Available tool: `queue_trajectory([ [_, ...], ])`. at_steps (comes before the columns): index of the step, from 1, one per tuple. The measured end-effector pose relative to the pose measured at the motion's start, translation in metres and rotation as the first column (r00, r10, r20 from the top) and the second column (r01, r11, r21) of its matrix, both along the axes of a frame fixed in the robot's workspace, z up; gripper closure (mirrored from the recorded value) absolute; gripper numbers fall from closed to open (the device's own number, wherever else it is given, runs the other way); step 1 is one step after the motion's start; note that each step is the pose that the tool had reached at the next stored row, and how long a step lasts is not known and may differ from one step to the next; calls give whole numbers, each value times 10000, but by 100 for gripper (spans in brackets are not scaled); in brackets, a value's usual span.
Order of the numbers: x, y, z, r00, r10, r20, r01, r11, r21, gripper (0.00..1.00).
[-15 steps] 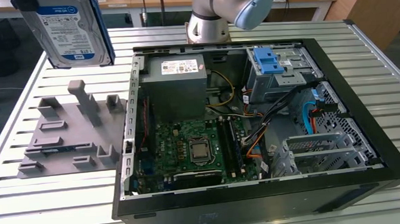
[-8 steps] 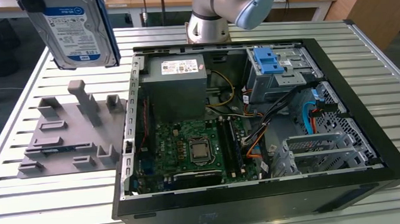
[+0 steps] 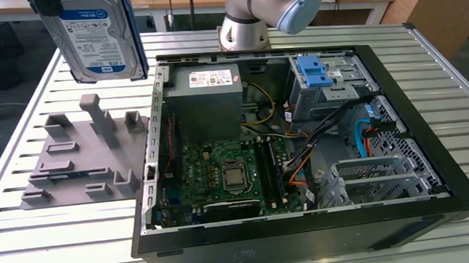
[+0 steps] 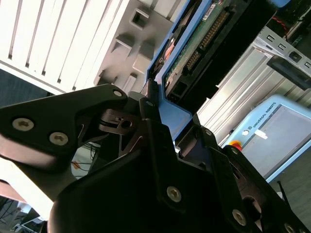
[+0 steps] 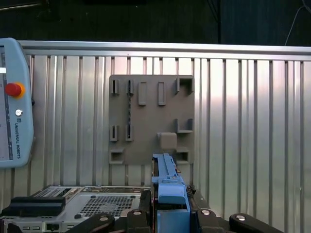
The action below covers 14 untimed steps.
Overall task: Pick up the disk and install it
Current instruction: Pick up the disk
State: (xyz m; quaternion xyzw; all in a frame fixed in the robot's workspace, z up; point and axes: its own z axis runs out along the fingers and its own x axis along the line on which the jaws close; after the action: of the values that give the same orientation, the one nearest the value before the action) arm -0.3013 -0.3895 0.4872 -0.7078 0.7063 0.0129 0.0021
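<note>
Holding the disk [image 3: 99,39] aloft at eleven o'clock in the exterior view, well clear of the slatted metal surface [image 3: 25,118], white-and-blue label facing out, blue rails down both long edges, body near upright with a slight lean. Clamping it with the gripper [image 5: 170,204] drawn in narrow on the drive: black fingers [image 4: 153,126] pressed to a blue rail in the second wrist view, green circuit-board side of the disk showing beyond them; same hold seen edge-on in the first wrist view, blue rail standing between the two fingers. Lying flat at nine o'clock in the exterior view, below the raised disk, a grey slotted holder [image 3: 83,151], apart from the drive. Sitting just beside the holder, from the centre out to three o'clock, an open black computer case [image 3: 431,217] on its side. Inside the case: grey power supply [image 3: 209,102] with a small white sticker at eleven o'clock, green motherboard [image 3: 220,174] at seven o'clock, bundled cables [image 3: 299,140] across the middle, bright blue ridged clip [image 3: 315,72] on the metal drive cage [image 3: 337,90] at one o'clock, well apart from the disk. Standing at twelve o'clock behind the case, the arm's grey base [image 3: 244,34]. Resting on the surface near the holder in the first wrist view, a blue-edged teach pendant [image 5: 12,102].
</note>
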Motion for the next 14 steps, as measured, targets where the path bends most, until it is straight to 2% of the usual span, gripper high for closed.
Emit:
queue_trajectory([
  [14, 217, -71, 0, 10000, -23, 0, 23, 10000, 0, 64],
])
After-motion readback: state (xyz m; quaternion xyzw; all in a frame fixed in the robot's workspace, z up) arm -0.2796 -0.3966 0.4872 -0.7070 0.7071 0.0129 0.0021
